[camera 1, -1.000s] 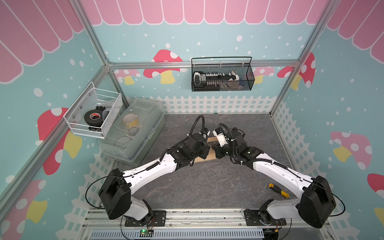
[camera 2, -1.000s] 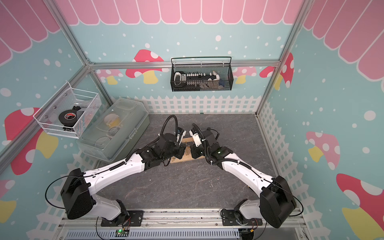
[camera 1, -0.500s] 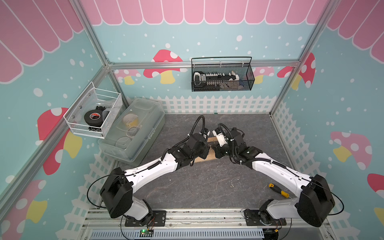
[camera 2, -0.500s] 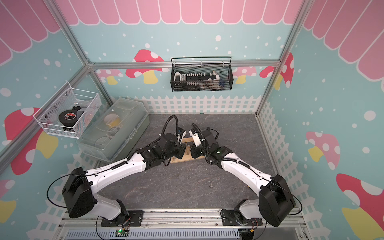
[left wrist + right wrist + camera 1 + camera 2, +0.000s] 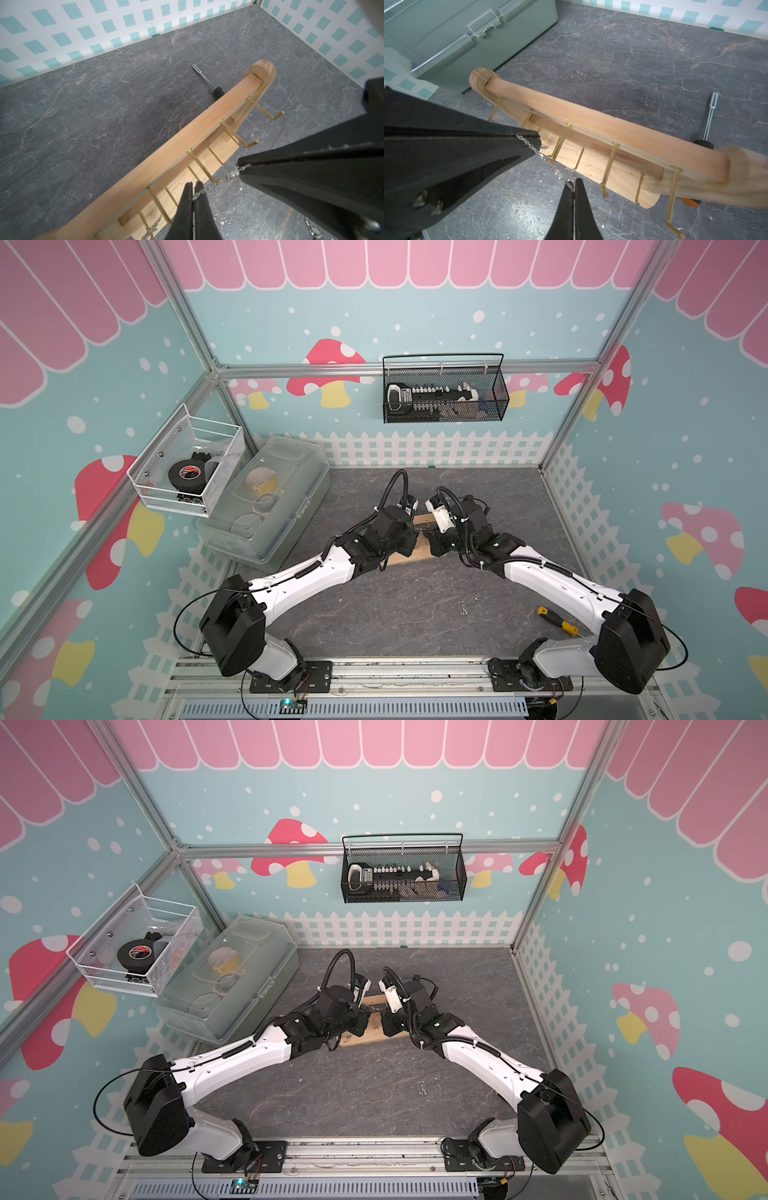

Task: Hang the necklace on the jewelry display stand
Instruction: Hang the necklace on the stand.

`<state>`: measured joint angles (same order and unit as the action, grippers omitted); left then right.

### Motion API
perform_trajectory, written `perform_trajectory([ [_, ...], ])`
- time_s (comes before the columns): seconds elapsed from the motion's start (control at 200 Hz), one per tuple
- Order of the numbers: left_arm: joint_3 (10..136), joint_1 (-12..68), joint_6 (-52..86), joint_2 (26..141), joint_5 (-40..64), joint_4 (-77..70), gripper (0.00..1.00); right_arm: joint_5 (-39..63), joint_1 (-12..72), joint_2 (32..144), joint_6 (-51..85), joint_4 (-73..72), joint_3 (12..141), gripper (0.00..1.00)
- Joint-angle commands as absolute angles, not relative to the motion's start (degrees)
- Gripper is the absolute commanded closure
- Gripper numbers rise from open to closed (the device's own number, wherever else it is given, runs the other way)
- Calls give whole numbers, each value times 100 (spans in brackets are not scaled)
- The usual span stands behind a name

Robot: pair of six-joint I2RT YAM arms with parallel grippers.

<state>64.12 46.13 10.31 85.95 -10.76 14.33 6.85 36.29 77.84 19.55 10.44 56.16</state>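
Note:
The jewelry display stand [image 5: 187, 141] is a light-wood rack with gold pegs, standing mid-table in both top views [image 5: 420, 549] [image 5: 374, 1028]. A thin silver necklace [image 5: 220, 179] is stretched taut between my two grippers. It runs against the hooked tip of one gold peg [image 5: 201, 166], the same peg [image 5: 560, 143] in the right wrist view. My left gripper [image 5: 194, 184] is shut on one end of the chain. My right gripper [image 5: 573, 180] is shut on the other end of the necklace [image 5: 556, 169]. Both sit close together on the stand's peg side, well above the table.
Another chain [image 5: 152, 229] hangs on a peg further along. A nut driver [image 5: 207, 82] lies behind the stand. A clear lidded box [image 5: 270, 506] stands at the left, with a wire basket [image 5: 187, 472] holding tape above it. A yellow-handled screwdriver [image 5: 557, 620] lies front right.

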Motion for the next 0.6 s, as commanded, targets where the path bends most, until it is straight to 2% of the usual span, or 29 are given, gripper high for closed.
perform_trajectory([
  [0.0,6626,4553,1020,8672,-1154,1345,100,580,3597,7858,1957,963,5632,99],
  [0.595,6838,4526,1024,8973,-1149,1600,100,589,3560,8150,1947,874,5612,99],
])
